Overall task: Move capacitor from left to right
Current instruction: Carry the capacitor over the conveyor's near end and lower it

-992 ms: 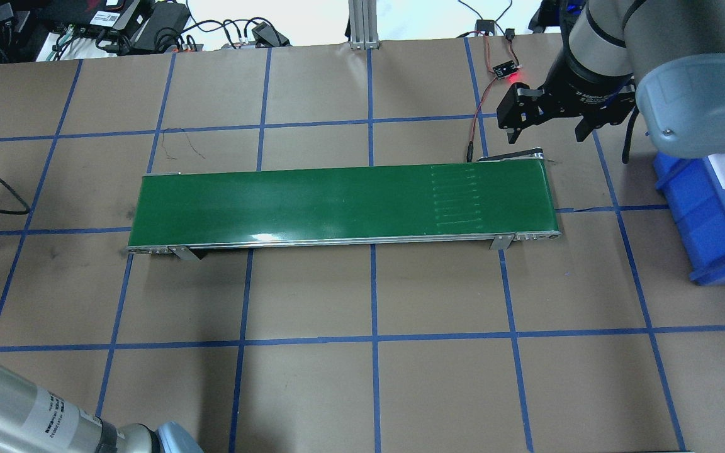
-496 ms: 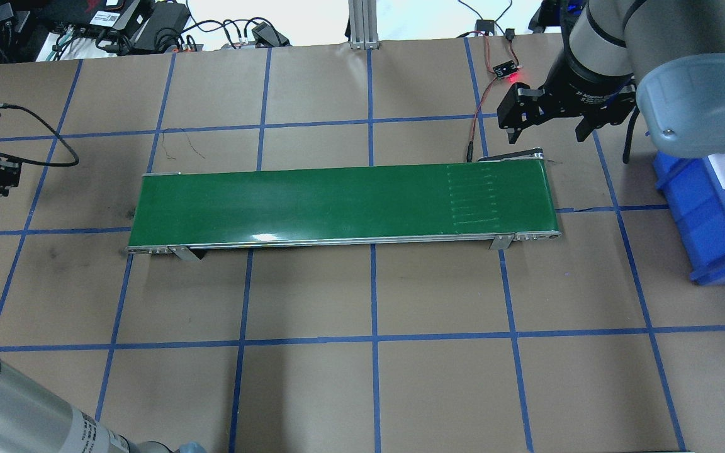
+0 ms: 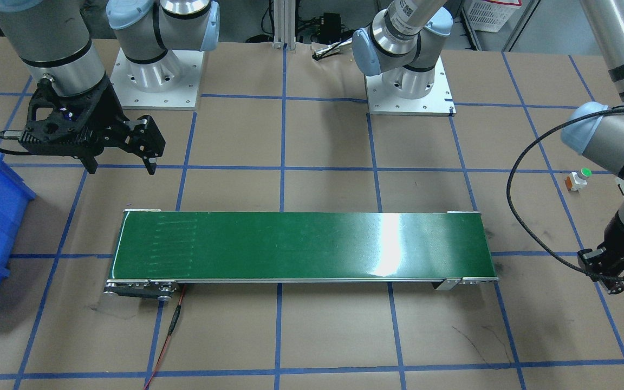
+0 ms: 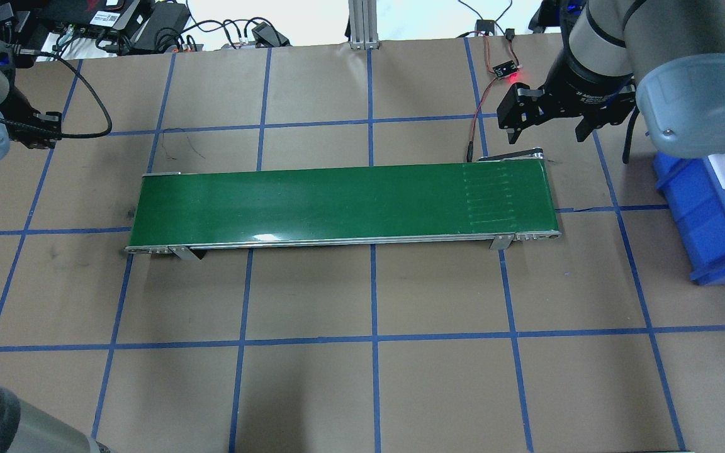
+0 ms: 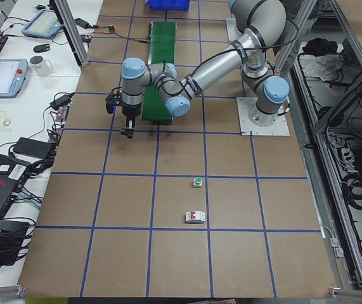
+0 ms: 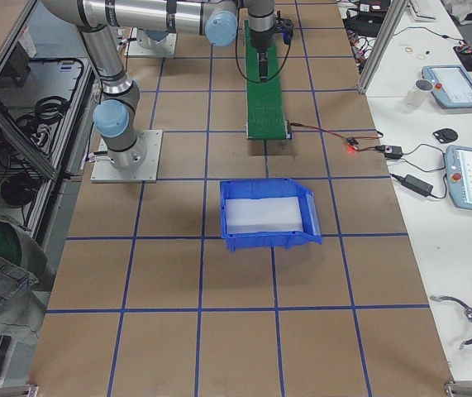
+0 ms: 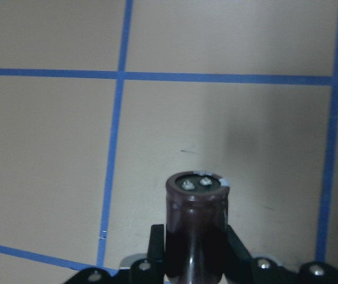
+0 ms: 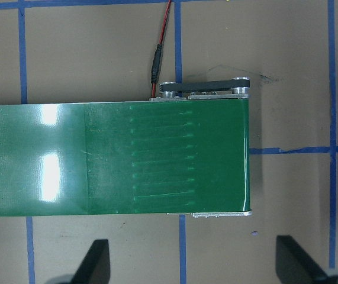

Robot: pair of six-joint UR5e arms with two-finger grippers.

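two tools in view. left tool (image 7: 196, 251) is clamped on the small stubby dark brown-black cylinder capacitor (image 7: 196, 219), which is pinched between both fingers. the capacitor end with two metal terminals shows in the left wrist view. capacitor is held above the brown paper-covered table with blue tape grid (image 4: 369, 390). it is past the left end of the long flat green conveyor belt (image 4: 337, 201), near it but not over it.

right tool (image 3: 122, 165) has its jaws spread wide. it hangs above the belt's right end. right wrist view looks down on that belt end, with both dark fingertips (image 8: 95, 263) at the bottom edge.

blue plastic bin with a white inside (image 6: 269, 215) sits on the table beyond the belt's right end. small white push button with green cap (image 5: 198, 183) and white boxy circuit breaker with red switches (image 5: 195, 216) lie on the table's left part, near each other and well apart from the left tool.
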